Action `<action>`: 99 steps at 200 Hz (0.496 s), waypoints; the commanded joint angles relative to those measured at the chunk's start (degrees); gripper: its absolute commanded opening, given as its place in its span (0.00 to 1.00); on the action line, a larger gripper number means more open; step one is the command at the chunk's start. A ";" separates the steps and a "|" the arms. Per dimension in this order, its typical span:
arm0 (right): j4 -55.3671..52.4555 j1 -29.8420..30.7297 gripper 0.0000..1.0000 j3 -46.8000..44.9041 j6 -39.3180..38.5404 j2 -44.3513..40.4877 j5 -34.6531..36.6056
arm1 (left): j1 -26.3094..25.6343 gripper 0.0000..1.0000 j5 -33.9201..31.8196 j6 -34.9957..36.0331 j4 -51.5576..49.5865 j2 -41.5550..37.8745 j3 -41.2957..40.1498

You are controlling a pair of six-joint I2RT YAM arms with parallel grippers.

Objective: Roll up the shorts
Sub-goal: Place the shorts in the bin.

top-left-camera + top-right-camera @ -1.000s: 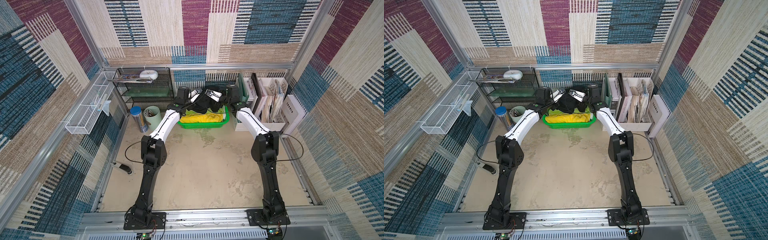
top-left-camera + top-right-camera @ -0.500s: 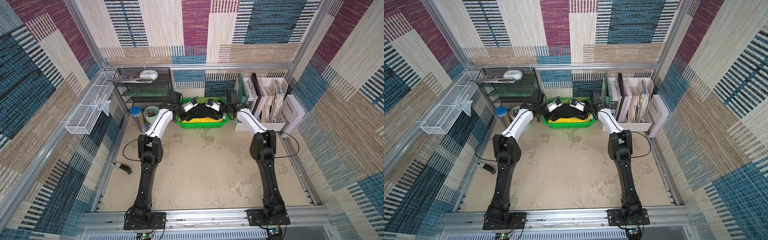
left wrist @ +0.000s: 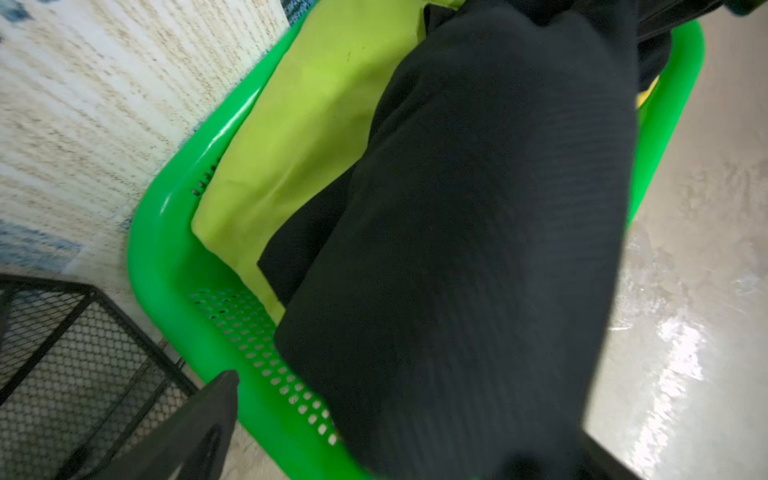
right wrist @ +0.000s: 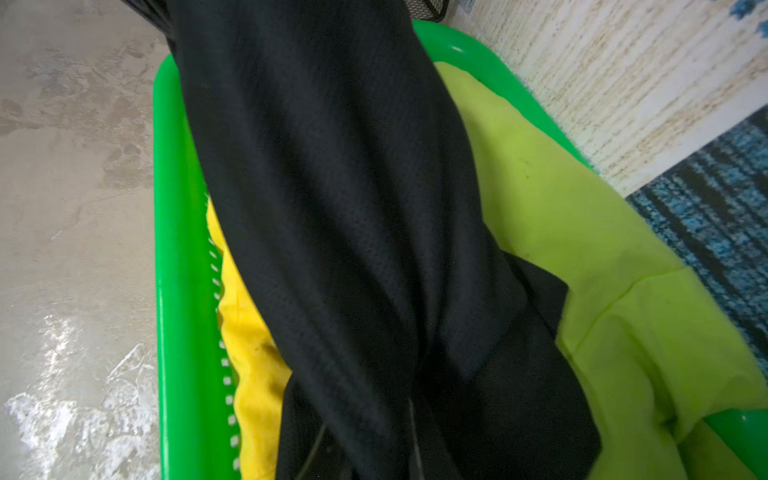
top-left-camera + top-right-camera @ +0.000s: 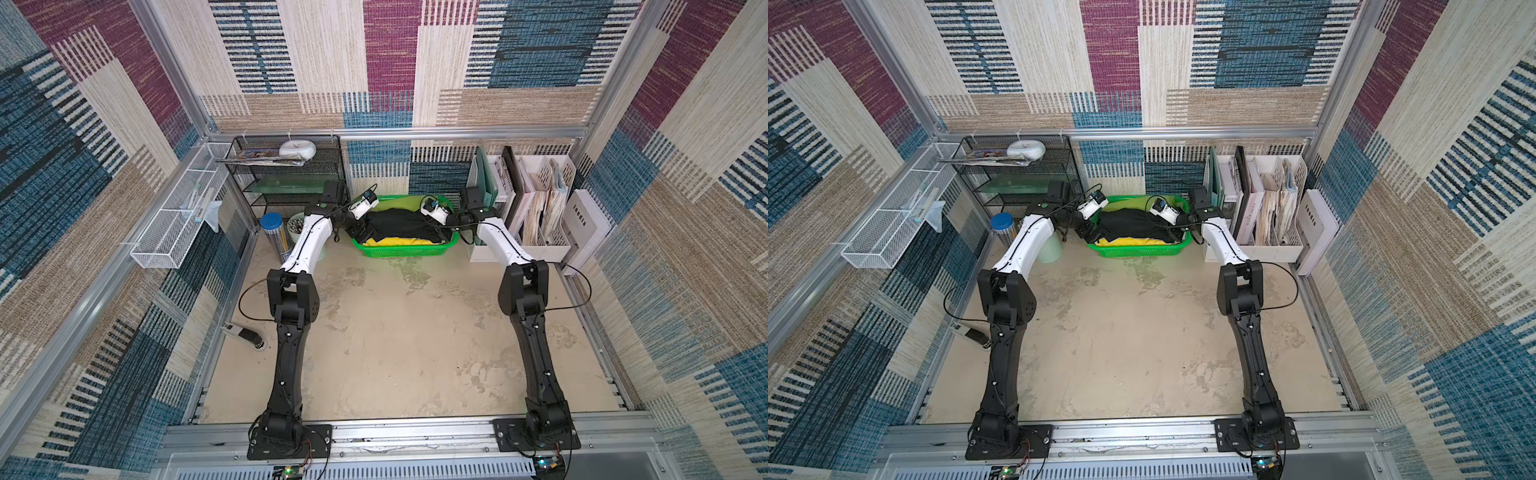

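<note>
In the green basket (image 5: pixel 401 250), shorts (image 5: pixel 399 222) cover cloths (image 4: pixel 561 216); right gripper (image 5: pixel 434 230) clamps shorts, left gripper (image 5: pixel 360 230) spread wide.

This is a robot test cell in a lab, not a lived-in room. An aluminium frame (image 5: pixel 457 132) boxes in a stained tabletop (image 5: pixel 407 332), and patterned carpet-like covering (image 5: pixel 390 54) lines the walls. The left arm (image 5: pixel 307 245) and right arm (image 5: pixel 500 247) are bolted to a front rail (image 5: pixel 411 432). A mesh shelf (image 5: pixel 328 166), file organiser (image 5: pixel 544 251) and green basket (image 5: pixel 401 250) stand along the back.
</note>
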 commanded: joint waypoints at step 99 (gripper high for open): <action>3.41 -0.05 0.10 -1.36 6.34 0.00 4.92 | -5.69 0.00 21.84 -24.94 15.32 -3.16 2.03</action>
